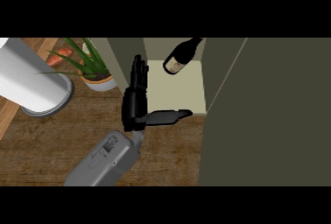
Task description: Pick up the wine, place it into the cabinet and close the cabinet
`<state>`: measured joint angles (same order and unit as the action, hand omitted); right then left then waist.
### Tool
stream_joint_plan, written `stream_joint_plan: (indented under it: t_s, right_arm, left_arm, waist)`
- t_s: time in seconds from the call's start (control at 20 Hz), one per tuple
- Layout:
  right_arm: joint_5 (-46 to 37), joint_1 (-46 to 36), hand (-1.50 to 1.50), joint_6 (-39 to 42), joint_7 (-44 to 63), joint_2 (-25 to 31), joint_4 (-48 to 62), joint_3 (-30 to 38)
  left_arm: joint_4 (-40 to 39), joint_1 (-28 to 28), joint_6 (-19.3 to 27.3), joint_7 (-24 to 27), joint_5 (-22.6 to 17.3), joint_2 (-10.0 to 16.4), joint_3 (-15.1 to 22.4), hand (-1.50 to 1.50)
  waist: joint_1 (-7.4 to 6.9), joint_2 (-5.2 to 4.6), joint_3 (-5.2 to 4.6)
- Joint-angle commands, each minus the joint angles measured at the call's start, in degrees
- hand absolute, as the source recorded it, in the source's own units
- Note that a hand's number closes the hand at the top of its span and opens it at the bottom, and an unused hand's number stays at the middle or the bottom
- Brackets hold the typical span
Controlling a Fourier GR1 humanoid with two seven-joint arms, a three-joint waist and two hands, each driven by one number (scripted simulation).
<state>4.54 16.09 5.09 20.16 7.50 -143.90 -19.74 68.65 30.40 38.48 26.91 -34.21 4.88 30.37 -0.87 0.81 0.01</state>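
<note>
Hovering at the cabinet (177,92) mouth, the left hand (135,98) holds nothing, fingers straight, thumb splayed right; the wine (180,57) lies inside, just right of the fingertips, neck pointing away, with what looks like the open door (265,113) farther right

Left forearm (103,162): mid-grey casing, boxy with rounded edges; the upper face carries shallow recessed panel lines and a small round detail near the narrower end.
Wrist collar (135,138): short, paler grey, slimmer than the casing.
Left hand (134,109): black throughout, with a dull sheen; block-shaped back.
Fingers (138,72): slender, black, built of visible segments.
Thumb (165,116): black, thicker and blockier than the fingers, with a tapered tip.
</note>
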Motion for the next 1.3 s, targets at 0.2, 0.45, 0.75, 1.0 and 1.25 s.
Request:
stream_joint_plan:
  t_s: [0.2,0.45,0.75,1.0,1.25]
  right_arm:
    - [2.33,0.81,-1.5,-1.05,6.93,1.67,-12.28,0.02]
    - [-0.27,-1.08,-1.5,-2.45,8.85,1.52,-12.74,-1.32]
    - [4.61,-0.26,1.5,8.03,7.82,9.28,-8.22,-4.64]
    - [4.32,0.01,1.5,8.77,12.09,8.64,-10.64,-16.16]
    - [-1.35,-1.52,1.5,7.53,13.8,6.94,-12.16,-23.7]
  left_arm:
    - [18.81,-15.4,1.9,-1.36,3.4,4.31,6.54,-1.5]
    - [28.32,-21.77,7.49,-1.83,7.64,3.65,12.64,-1.5]
    - [33.1,-29.74,5.2,1.64,8.54,8.75,12.02,-1.5]
    - [38.93,-37.64,2.44,3.9,7.57,15.0,11.23,-1.5]
    - [42.39,-42.19,0.75,5.42,6.68,18.64,8.36,-1.5]
  waist:
    - [0.39,-0.39,-0.04]
    - [0.54,-0.33,-0.06]
    - [0.69,-0.45,0.0]
    - [-0.02,-0.29,-0.14]
    - [0.73,-0.26,-0.19]
